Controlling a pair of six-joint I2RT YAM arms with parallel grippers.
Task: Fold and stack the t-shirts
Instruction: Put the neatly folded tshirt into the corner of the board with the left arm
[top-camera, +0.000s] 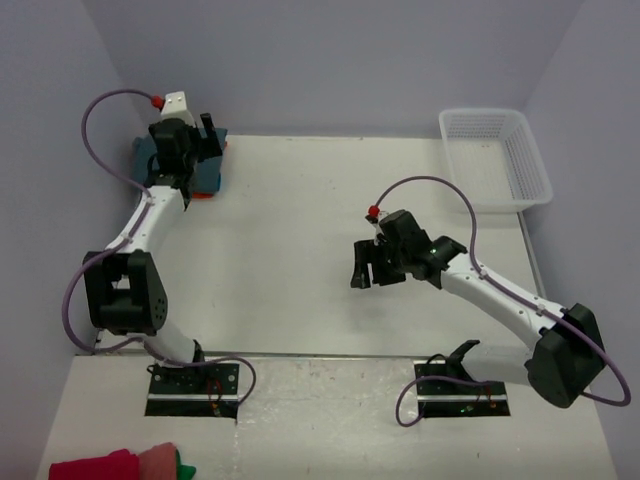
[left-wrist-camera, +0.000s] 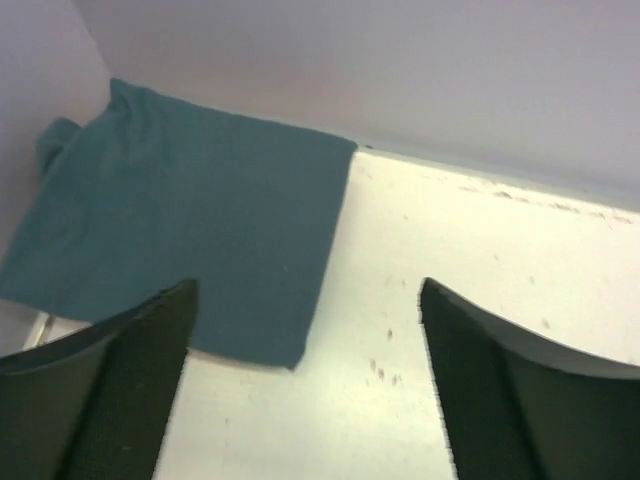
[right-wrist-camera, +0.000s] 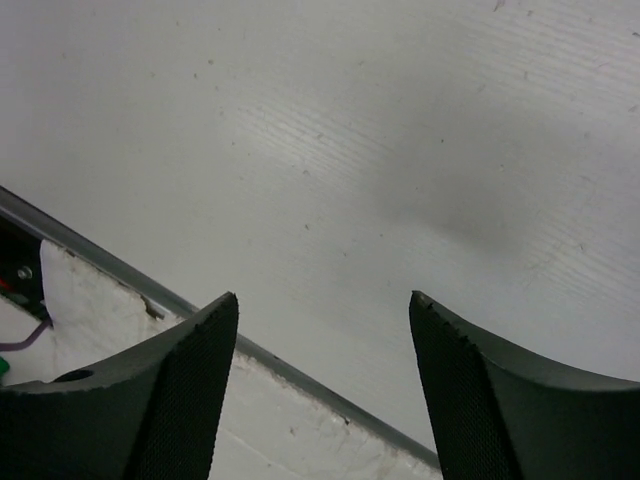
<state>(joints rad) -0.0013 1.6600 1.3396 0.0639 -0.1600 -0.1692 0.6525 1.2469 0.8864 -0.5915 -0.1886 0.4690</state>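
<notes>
Top external view puts the left gripper (top-camera: 205, 130) at the far left corner of the table (top-camera: 300, 210), hanging over a folded stack of t-shirts (top-camera: 212, 172) whose top layer is a teal-blue t-shirt (top-camera: 144, 156). A thin edge of an orange t-shirt (top-camera: 204, 197) peeks out at the near right side of the stack; neither wrist view shows that edge. The same view alone shows the white mesh basket (top-camera: 495, 155) at the far right corner, well apart from both arms, and a bundle of red, pink and green cloth (top-camera: 120, 465) at the near left, off the table

Left wrist view gives the detail that the arm hides from above: the teal-blue t-shirt (left-wrist-camera: 190, 230) lies flat as a folded rectangle with a sleeve bunched at its far left, pushed up to the back wall. The left gripper (left-wrist-camera: 308, 292) is released, jaws spread wide with nothing between them, above the shirt's near right corner

Right wrist view shows the right gripper (right-wrist-camera: 320, 300) released as well, jaws apart and empty over bare table (right-wrist-camera: 400, 120), with the metal edge strip (right-wrist-camera: 300, 372) and a purple cable (right-wrist-camera: 20, 338) beside it. From above, the right gripper (top-camera: 372, 275) sits mid-table, right of centre, well apart from the stack
</notes>
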